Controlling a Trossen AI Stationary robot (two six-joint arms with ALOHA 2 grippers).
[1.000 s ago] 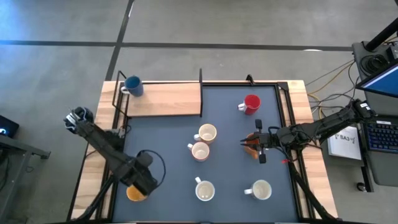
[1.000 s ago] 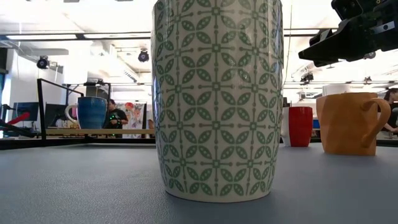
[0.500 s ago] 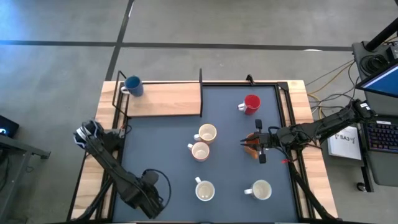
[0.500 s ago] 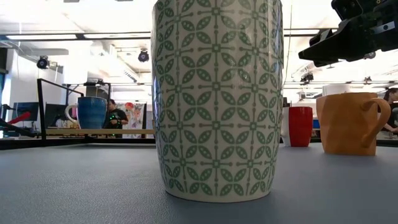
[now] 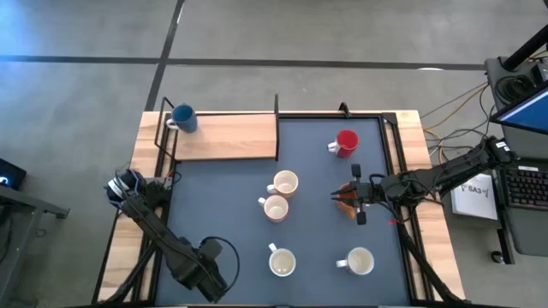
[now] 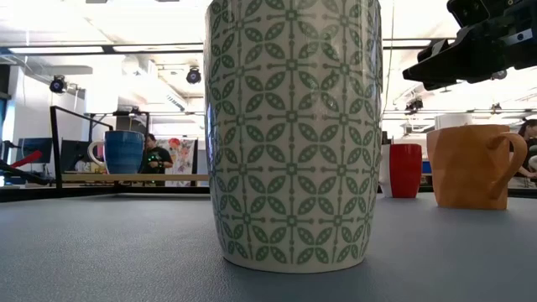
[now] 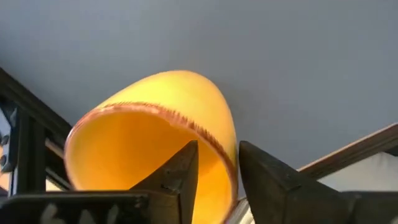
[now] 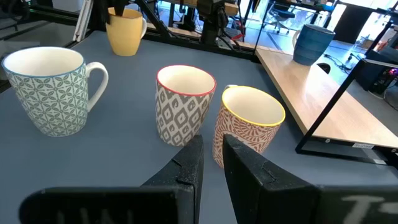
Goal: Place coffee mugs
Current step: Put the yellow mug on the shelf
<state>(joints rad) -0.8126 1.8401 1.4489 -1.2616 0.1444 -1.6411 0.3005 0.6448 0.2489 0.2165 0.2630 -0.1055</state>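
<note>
My left gripper (image 5: 205, 267), near the table's front left, is closing on a yellow-orange mug (image 7: 155, 143), which is hidden under it in the high view. The mug also shows upright in the right wrist view (image 8: 126, 28). My right gripper (image 5: 341, 199) is shut and empty just above an orange mug (image 6: 466, 168) that stands on the mat. A blue mug (image 5: 182, 117) stands on the wooden shelf. A red mug (image 5: 346, 142) and several patterned white mugs (image 5: 285, 183) stand on the mat. My left gripper is closing on the yellow-orange mug's wall at the rim (image 7: 214, 140), one finger (image 7: 180, 174) inside the mug and one (image 7: 267, 180) outside. The fingers come from above, pointing down. The mug is upright; whether its base is off the mat I cannot tell.
A wooden shelf (image 5: 227, 137) with a black frame takes up the far left. Two patterned mugs (image 5: 276, 207) stand close together mid-table, and two more (image 5: 282, 262) (image 5: 360, 260) stand near the front edge. One of these (image 6: 294, 134) fills the low view.
My left gripper has gone toward the table's near edge and a little right, over the yellow-orange mug, which showed beside it before and is now hidden beneath it in the high view. My right gripper has kept still.
</note>
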